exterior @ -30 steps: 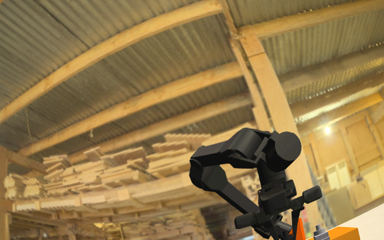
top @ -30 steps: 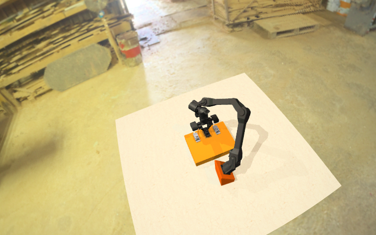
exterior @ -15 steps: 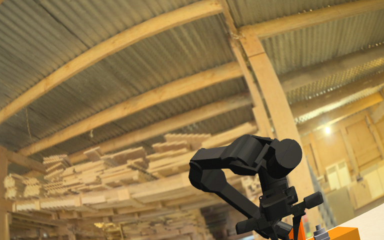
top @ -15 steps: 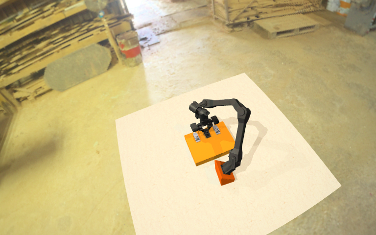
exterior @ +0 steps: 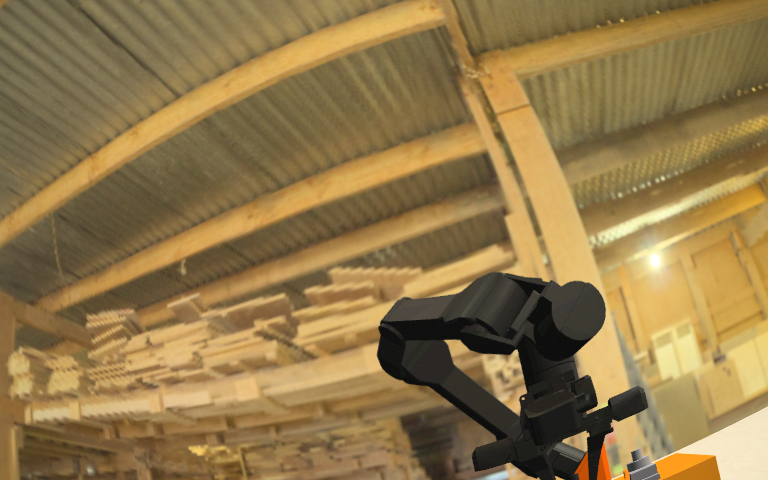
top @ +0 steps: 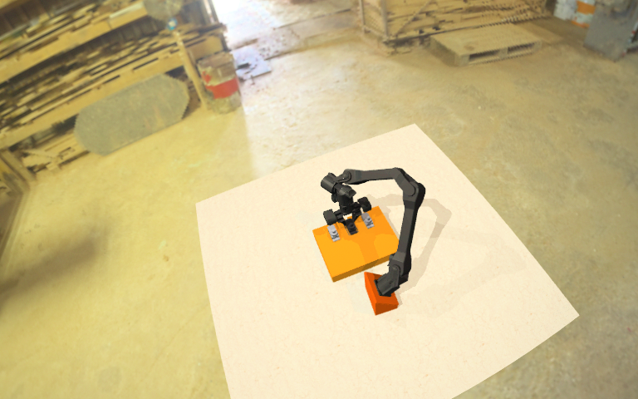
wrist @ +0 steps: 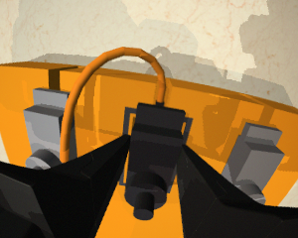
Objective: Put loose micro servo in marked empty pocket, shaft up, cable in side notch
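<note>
The loose servo [top: 352, 229] [wrist: 154, 159] is black and stands at the marked pocket of the orange deck [top: 362, 257] [exterior: 688, 466] [wrist: 104, 111], shaft up. The grey pocket outline [wrist: 127, 121] shows along both its sides. Whether its ears lie flat cannot be told. Its orange cable [wrist: 65, 124] leaves the far end and arcs left over the deck towards the left grey servo; the pocket's notch is not visible. My gripper [top: 350, 223] [wrist: 155, 146] is slightly open, with a fingertip close against each side of the servo; any gap is too small to see.
Grey servos stand on the deck at the left [top: 333, 233] [wrist: 44, 124] and right [top: 367, 220] [wrist: 258, 154], close outside the fingers. The orange-red wedge block [top: 385, 303] stands by the arm's base. The deck stands on a pale mat [top: 272, 296].
</note>
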`<state>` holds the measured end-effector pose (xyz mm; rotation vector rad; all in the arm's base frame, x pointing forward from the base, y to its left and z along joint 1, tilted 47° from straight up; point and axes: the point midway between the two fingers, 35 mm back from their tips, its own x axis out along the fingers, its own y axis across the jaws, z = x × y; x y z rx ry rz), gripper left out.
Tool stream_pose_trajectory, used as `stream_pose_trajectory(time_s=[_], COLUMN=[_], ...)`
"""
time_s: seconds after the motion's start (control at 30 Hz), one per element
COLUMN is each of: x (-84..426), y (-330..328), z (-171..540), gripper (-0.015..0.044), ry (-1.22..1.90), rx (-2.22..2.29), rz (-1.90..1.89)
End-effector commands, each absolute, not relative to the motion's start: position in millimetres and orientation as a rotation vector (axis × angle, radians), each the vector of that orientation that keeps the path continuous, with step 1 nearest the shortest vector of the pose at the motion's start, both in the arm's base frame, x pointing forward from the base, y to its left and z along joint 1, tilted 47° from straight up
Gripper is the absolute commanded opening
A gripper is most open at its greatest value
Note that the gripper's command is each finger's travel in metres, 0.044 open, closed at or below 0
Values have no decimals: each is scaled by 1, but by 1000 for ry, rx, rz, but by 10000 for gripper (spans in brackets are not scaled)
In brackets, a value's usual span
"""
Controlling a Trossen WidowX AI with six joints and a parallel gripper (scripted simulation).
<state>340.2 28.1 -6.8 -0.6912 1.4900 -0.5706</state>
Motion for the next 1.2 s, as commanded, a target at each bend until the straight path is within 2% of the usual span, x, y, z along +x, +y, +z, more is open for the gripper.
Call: stream_pose_trajectory(time_s=[0.0,0.4,0.53,0.73,1.17], x=[341,334,312,231,232], y=[38,53,65,93,112], z=[2,18,27,63,79], gripper=[187,187,293,440,440], ry=[1488,1489,1494,1497,1505], rx=[-693,-693,-698,-694,-740], rz=[-566,-566,-558,-561,-528])
